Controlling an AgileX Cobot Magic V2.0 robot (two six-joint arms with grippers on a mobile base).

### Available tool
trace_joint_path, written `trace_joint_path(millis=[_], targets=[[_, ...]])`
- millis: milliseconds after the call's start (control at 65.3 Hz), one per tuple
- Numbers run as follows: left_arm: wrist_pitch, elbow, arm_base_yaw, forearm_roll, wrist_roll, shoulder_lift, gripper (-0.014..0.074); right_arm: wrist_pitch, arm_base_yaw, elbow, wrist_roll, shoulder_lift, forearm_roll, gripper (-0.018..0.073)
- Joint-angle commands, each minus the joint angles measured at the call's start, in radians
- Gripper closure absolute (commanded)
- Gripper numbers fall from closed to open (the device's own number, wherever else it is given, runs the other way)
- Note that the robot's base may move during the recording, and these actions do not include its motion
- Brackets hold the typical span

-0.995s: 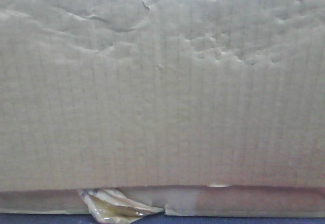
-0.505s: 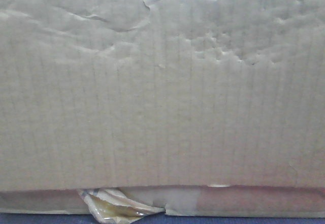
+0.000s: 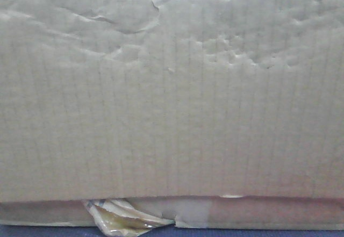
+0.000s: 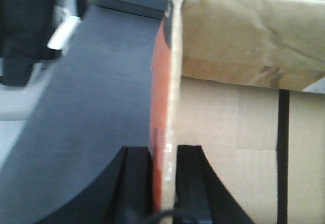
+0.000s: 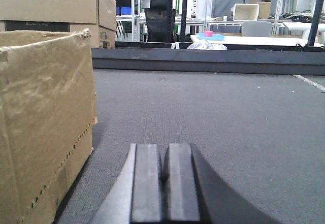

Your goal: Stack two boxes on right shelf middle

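Pinching the upright cardboard edge of the box [image 4: 238,46] with the left gripper [image 4: 162,155], clamped tight either side of the wall, presumably to get a hold for the lift. Keeping the right gripper [image 5: 165,163] squeezed together on nothing, low over the tabletop [image 5: 228,117] with that box at 9 o'clock, likely meant to brace that side. Fills the whole front view, tape scrap [image 3: 121,218] peeling at 7 o'clock. Spotting a second box [image 5: 51,5] at 11 o'clock, further back.

Matt tan corrugated cardboard box [image 3: 172,113], dented, wrinkled; glossy yellowish crumpled tape scrap [image 3: 121,218]; tabletop [image 5: 228,122] matt grey, finely rough.
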Motion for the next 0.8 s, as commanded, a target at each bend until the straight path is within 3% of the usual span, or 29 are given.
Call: trace_joint_path(millis=[0,92,184,291,398,628,781], targets=[[-0.001,-0.014,-0.137,0.107,-0.123,0.0,0.0707,-0.017,-0.005,0.0,-0.001,-0.003,-0.007,0.0721],[-0.001,-0.014,-0.305,0.19,-0.206,0.029,0.0707,-0.017,-0.005,0.0,-0.001,-0.003,-0.007,0.0721],[-0.001,-0.01,-0.459,0.333,-0.287,0.074,0.0707,-0.017,-0.005,0.0,-0.001,-0.003,-0.007,0.0721],[-0.001,-0.01,-0.549,0.355,-0.33,0.132,0.0707,-0.017,-0.005,0.0,-0.001,-0.003,-0.007,0.0721],[-0.001,0.01,-0.581,0.324,-0.34,0.188,0.0707,-0.017,-0.005,0.0,-0.001,-0.003,-0.007,0.0721],[-0.001,0.134,-0.581,0.276,-0.403,0.256,0.0707,-0.017,-0.005,0.0,-0.001,-0.003,-0.007,0.0721],[-0.001,0.26,-0.581,0.199,-0.422,0.262,0.0707,-0.017,-0.005,0.0,-0.001,-0.003,-0.007,0.0721]])
